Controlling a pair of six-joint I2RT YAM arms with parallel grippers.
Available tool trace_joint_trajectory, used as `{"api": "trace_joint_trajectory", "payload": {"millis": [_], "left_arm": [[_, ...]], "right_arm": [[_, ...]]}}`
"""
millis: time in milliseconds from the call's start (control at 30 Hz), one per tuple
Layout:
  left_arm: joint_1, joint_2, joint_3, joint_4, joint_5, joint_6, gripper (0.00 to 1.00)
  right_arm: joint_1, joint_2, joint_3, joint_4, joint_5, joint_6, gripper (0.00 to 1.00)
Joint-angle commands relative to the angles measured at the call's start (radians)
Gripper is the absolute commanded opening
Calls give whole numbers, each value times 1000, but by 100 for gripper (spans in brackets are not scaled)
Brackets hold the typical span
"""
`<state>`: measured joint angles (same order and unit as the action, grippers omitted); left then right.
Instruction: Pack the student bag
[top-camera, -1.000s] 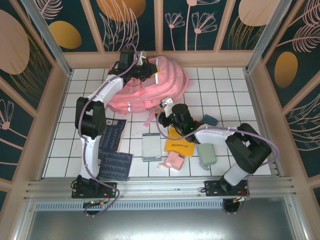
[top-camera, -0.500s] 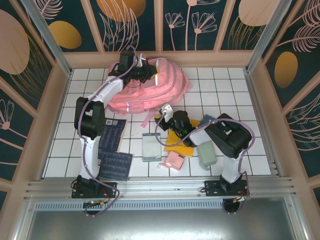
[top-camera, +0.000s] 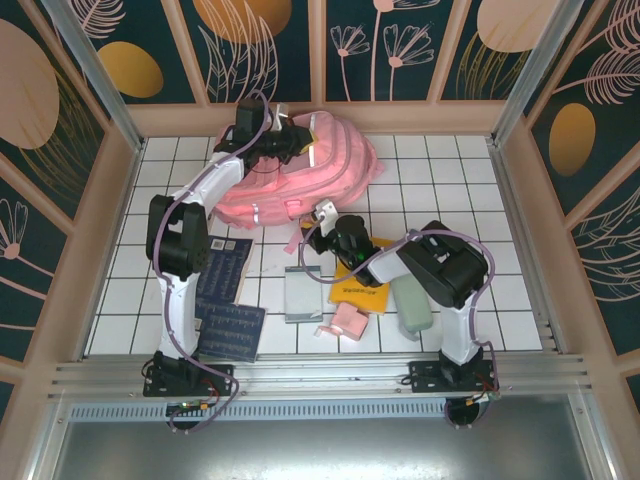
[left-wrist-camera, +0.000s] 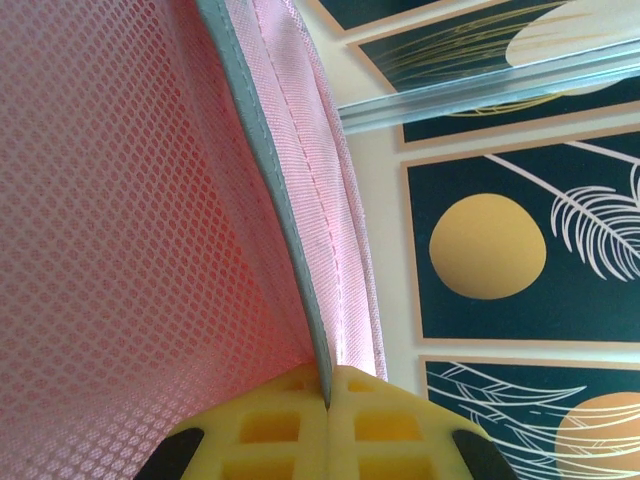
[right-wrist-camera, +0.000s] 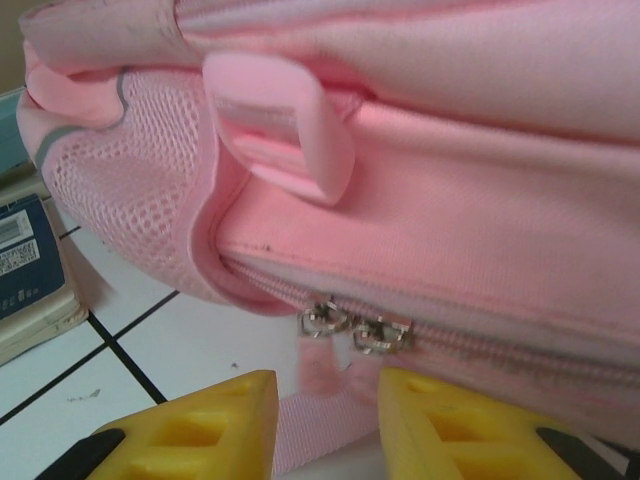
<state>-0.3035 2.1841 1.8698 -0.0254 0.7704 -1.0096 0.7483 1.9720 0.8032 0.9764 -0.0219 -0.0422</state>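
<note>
Fabric of the student bag (top-camera: 330, 165) is seen best from the wrists. At the left wrist, the left gripper (left-wrist-camera: 328, 385) has its yellow jaws closed on the grey trim (left-wrist-camera: 265, 180) that borders a pink mesh panel (left-wrist-camera: 120, 200) of the bag. The trim goes straight into the line where the two fingers meet. From above this pinch is too small to make out. That view gives the place instead: the bag lies at the far middle of the table (top-camera: 120, 300), a little to the left, with the left arm reaching over its far left corner.

At the right wrist, the right gripper (right-wrist-camera: 328, 390) stands with its jaws apart, low at the near side of the bag. Two metal zip sliders (right-wrist-camera: 355, 328) sit together just above the gap. Their pink pull tabs (right-wrist-camera: 322, 368) hang blurred between the fingers; whether a finger touches them I cannot tell. A pink buckle (right-wrist-camera: 280, 125) is higher up.

Against one second ago, the left arm has the same pose. The right gripper is now closer to the bag, and its elbow has folded in from the right side toward the middle.

What the bag contains is hidden. Outside it, on the near tiles, lie from left to right two dark blue books (top-camera: 232, 330), a grey book (top-camera: 302, 293), a small pink pouch (top-camera: 350, 322), a yellow booklet (top-camera: 360, 292) and a pale green case (top-camera: 412, 308).
</note>
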Motion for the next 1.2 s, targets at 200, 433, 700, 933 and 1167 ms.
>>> {"api": "trace_joint_trajectory", "payload": {"millis": [200, 433, 700, 933, 1167], "left_arm": [[5, -90, 2, 150, 38, -41, 0], [6, -86, -9, 157, 41, -41, 0], [4, -82, -29, 171, 45, -48, 0], [5, -76, -37, 165, 43, -38, 0], [6, -75, -14, 95, 16, 25, 0]], "right_arm": [[9, 64, 56, 5, 69, 51, 34], [-1, 93, 115, -58, 91, 86, 33], [-12, 108, 170, -136, 101, 106, 21], [-20, 80, 155, -166, 106, 89, 2], [-55, 1, 86, -179, 114, 74, 0]]}}
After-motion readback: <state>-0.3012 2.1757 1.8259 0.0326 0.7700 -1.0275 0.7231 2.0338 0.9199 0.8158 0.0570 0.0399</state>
